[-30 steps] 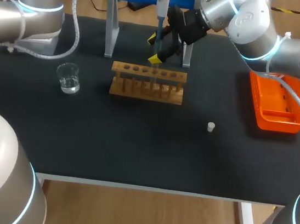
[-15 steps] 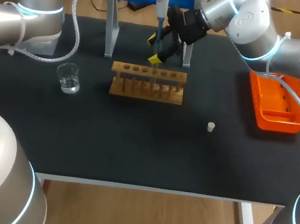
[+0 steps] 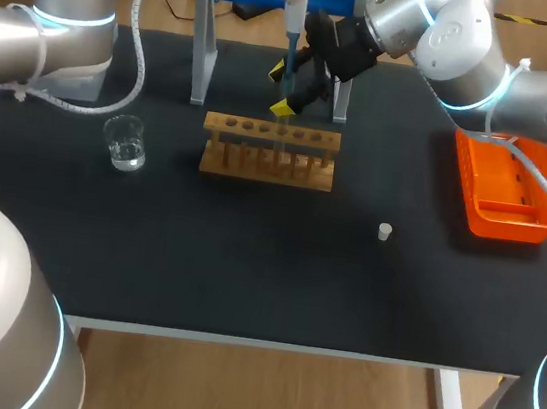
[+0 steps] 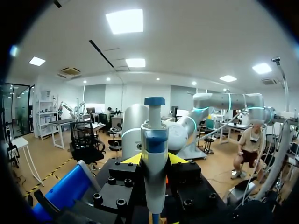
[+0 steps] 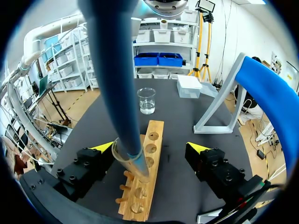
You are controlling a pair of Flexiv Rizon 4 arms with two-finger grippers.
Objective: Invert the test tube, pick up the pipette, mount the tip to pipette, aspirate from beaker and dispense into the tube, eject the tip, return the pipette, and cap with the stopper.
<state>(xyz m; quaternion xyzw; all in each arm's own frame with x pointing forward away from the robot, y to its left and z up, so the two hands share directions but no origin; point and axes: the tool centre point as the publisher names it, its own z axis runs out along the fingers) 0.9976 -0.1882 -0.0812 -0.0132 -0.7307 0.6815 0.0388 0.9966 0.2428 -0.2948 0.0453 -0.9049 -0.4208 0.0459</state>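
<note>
Black tabletop (image 3: 244, 271) open across lower frame; wooden rack (image 3: 268, 163) upper centre. Left hand (image 4: 155, 159) pinches pipette (image 4: 154, 135), tip in test tube (image 5: 138, 169) inside spread right hand (image 5: 153, 147).

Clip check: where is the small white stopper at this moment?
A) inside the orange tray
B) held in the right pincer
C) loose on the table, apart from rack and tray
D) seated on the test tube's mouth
C: the stopper stands alone on the dark table, nearer the camera than the wooden rack and the orange tray, touching neither.
</note>
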